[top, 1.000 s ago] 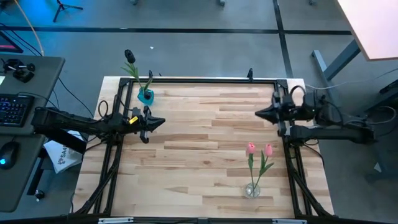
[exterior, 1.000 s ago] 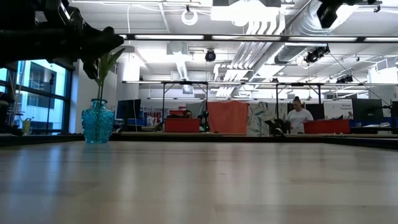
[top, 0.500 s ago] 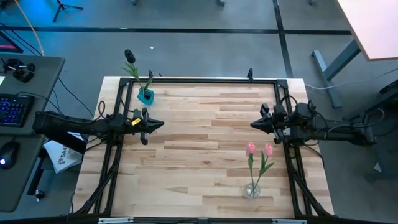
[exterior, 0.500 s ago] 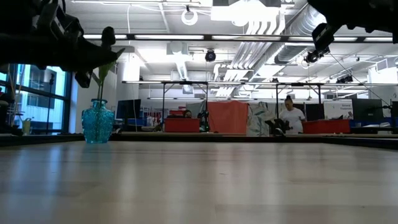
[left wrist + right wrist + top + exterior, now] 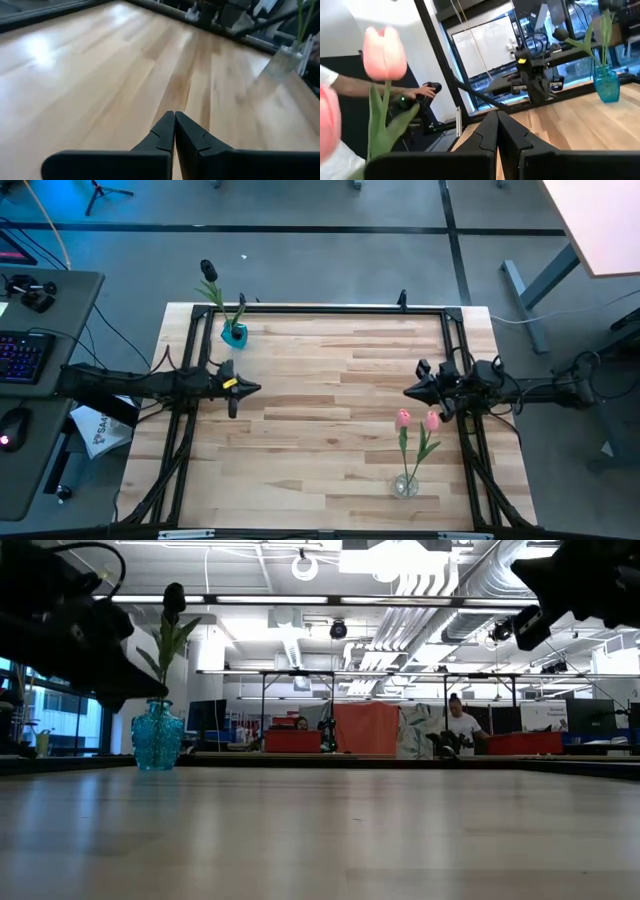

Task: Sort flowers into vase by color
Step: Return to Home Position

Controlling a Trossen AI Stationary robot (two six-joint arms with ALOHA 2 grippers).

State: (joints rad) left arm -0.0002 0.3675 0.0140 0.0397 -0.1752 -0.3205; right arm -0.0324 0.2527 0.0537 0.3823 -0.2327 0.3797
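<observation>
A blue glass vase (image 5: 234,334) stands near the table's far-left corner with one dark-headed tulip (image 5: 208,270) stuck in it; the low view shows the vase (image 5: 158,735) and the dark head (image 5: 173,597). A clear vase (image 5: 406,485) near the near-right edge holds two pink tulips (image 5: 403,418) (image 5: 432,420). My left gripper (image 5: 255,388) is shut and hangs over the table's left part, near side of the blue vase. My right gripper (image 5: 408,392) is shut, just far of the pink heads (image 5: 384,47).
A black metal frame (image 5: 320,309) runs along the table's far, left and right edges. A desk with a keyboard (image 5: 22,355) stands left of the table. The wide wooden middle (image 5: 330,410) lies between the two arms. A person (image 5: 462,726) moves in the room behind.
My right gripper has moved toward the near edge, ending close to the pink tulip heads, still shut. My left gripper has drifted a little toward the near edge and sunk lower. The flowers and both vases have stayed where they were.
</observation>
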